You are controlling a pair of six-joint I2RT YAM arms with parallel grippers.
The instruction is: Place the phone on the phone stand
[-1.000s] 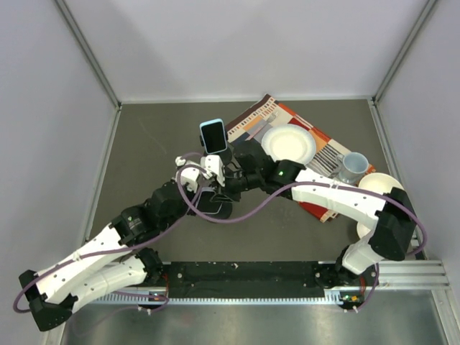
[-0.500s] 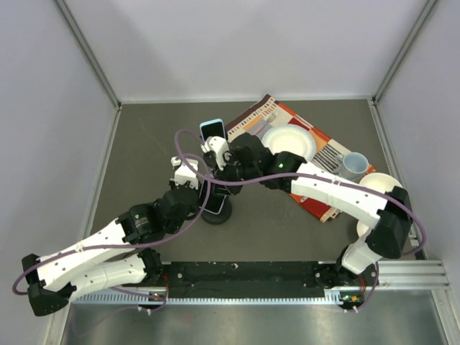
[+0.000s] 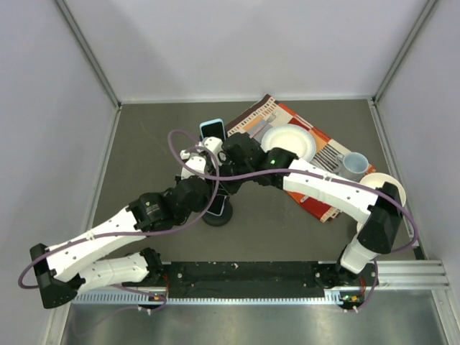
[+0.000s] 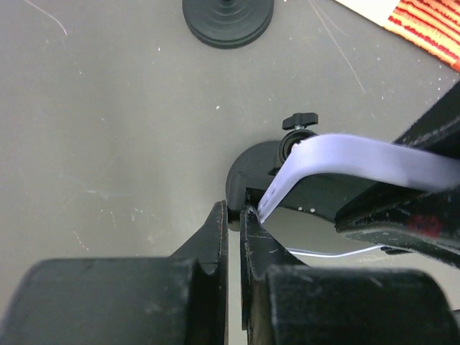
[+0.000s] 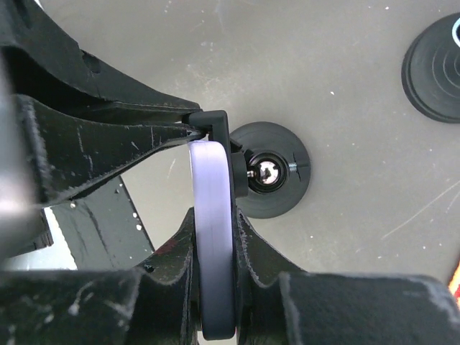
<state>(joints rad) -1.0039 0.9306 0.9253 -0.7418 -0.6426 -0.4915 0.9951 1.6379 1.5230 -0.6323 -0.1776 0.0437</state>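
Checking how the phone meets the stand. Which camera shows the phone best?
Right wrist: the phone runs edge-on up the frame, pinched by the right gripper, its far end at the lip of the phone stand. Left wrist shows only a slanted strip of it. The top view shows its lower end on the near side of the arms.

A white plate [image 3: 289, 142] and a mug [image 3: 353, 165] rest on a striped cloth [image 3: 264, 115], a white bowl [image 3: 368, 180] just beside.

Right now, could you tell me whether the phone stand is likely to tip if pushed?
Probably not easily: the phone stand rests on a broad round base. Its knobbed joint might swivel under a push higher up.
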